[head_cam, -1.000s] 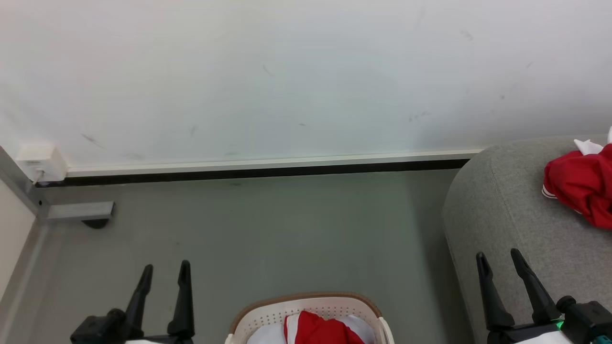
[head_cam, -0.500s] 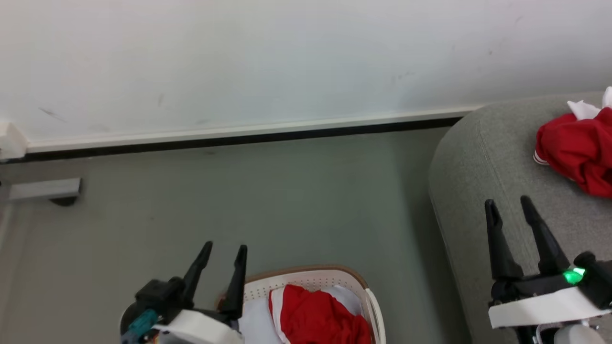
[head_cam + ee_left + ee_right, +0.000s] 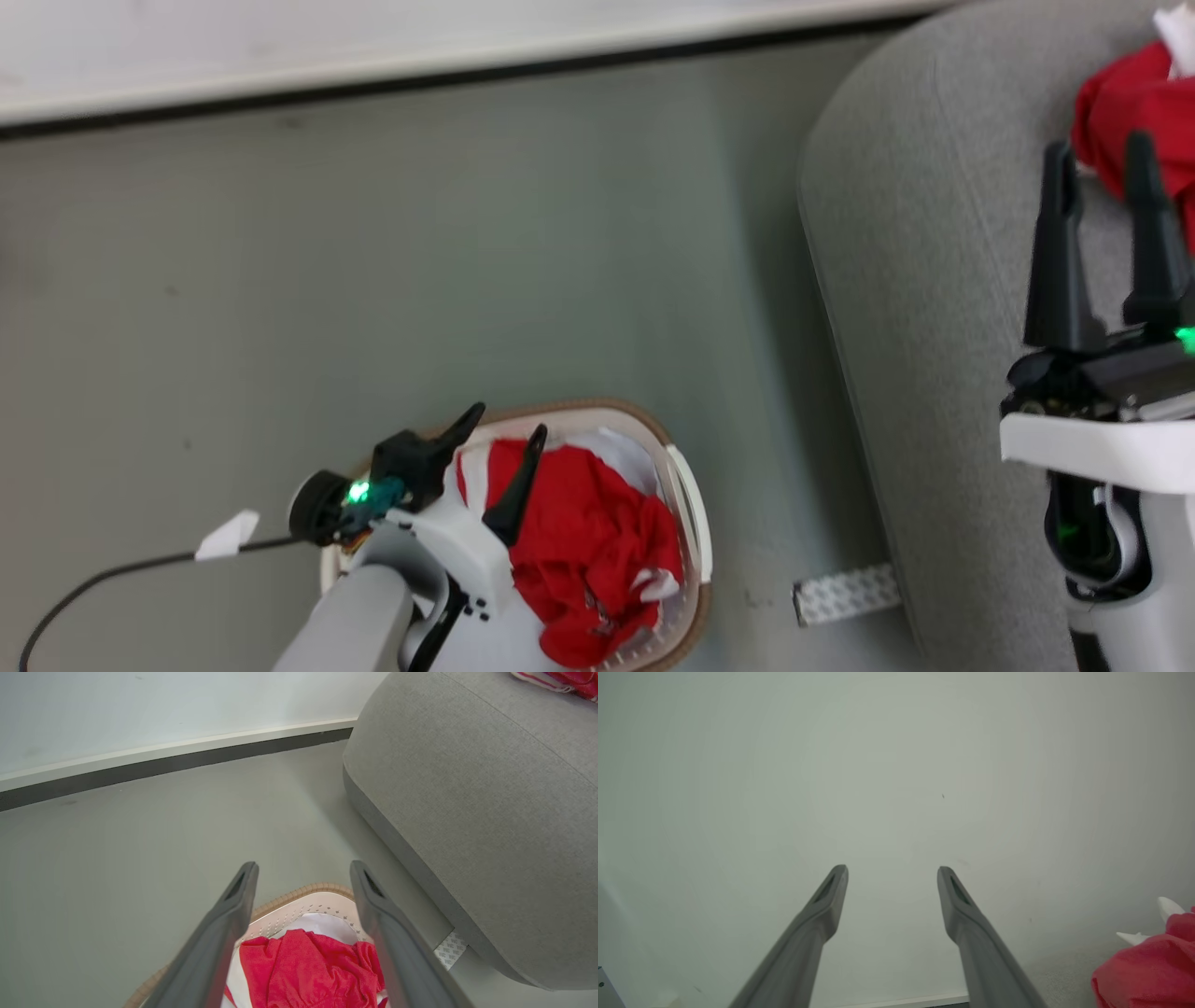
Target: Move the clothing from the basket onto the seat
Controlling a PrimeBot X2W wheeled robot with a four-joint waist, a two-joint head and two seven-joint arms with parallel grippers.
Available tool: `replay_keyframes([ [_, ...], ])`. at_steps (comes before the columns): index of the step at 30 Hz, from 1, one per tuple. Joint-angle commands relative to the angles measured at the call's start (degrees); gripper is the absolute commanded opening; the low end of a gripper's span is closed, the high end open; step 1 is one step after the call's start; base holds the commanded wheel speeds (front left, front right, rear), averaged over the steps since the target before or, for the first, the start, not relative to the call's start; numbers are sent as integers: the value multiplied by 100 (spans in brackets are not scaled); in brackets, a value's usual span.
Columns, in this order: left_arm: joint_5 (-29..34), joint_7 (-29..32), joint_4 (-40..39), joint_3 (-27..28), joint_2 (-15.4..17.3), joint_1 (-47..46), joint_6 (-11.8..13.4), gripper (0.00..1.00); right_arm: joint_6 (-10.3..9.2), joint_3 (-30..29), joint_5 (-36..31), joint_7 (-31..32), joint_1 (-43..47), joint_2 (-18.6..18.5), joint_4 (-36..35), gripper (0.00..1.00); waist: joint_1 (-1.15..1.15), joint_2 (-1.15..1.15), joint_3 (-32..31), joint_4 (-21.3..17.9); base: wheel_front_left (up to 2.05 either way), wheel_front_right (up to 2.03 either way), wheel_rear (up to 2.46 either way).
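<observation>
Floor [image 3: 467, 233]: stretching grey to the wall.
Left gripper [image 3: 511, 418]: hovering over the basket [image 3: 688, 495], fingers spread wide, gripping nothing.
Clothing [image 3: 588, 532]: lying bunched inside the basket.
Seat [image 3: 915, 280]: standing right of it, carrying another red garment [image 3: 1134, 103].
Right gripper [image 3: 1099, 145]: hovering above the Seat, spread wide, empty.

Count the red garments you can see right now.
2. One red garment lies in the basket under the left gripper; the other red garment sits on the sofa near the right gripper. More could be buried in the basket.
</observation>
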Motion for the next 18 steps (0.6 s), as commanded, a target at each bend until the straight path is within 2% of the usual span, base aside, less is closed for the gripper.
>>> replay_keyframes([
  [1, 74, -6, 54, -8, 35, -118, -25, 100, -14, -27, -42, -11, -105, 9, -35, 100, -2, 0, 564, -294, 0, 0, 0],
  [8, -56, 85, 1178, -623, 70, -933, -32, 100, -14, -208, 140, -48, -541, 144, -395, 100, -2, 0, 1384, -542, 0, 0, 0],
  [18, -518, 352, 2307, -1732, 388, -1899, -31, 100, -15, -233, 64, -50, -914, 220, -970, 100, -2, 0, 2230, -847, 0, 0, 0],
])
